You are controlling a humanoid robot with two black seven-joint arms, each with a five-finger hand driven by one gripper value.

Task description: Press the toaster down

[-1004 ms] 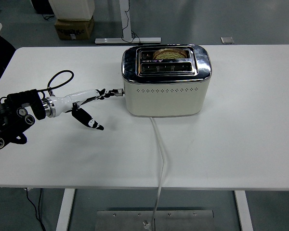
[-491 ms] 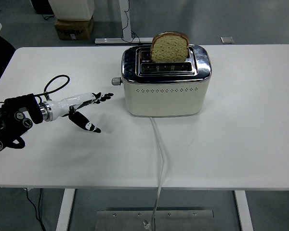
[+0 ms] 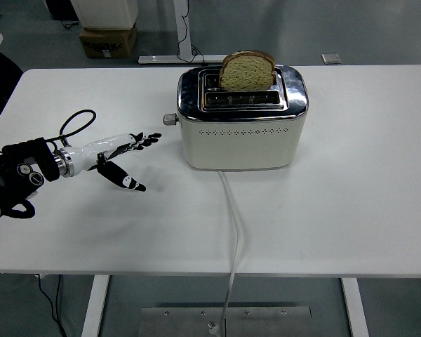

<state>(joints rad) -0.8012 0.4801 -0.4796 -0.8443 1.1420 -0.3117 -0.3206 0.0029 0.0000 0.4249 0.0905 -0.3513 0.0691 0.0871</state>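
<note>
A cream and chrome toaster (image 3: 242,119) stands at the middle back of the white table (image 3: 337,203). A slice of brown bread (image 3: 247,70) sticks up out of its far slot. The lever knob (image 3: 170,119) on its left end sits high. My left hand (image 3: 130,158) is open, fingers spread, a short way left of the toaster and below the knob, not touching it. The left arm (image 3: 21,175) comes in from the left edge. The right arm is out of view.
The toaster's white cord (image 3: 233,225) runs from its front down over the table's near edge. A cardboard box (image 3: 109,41) and a desk frame stand on the floor behind the table.
A second ago my fingertips were at the knob and the bread sat low in the slot. The bread has popped up, the knob has risen, and my hand has pulled back left.
</note>
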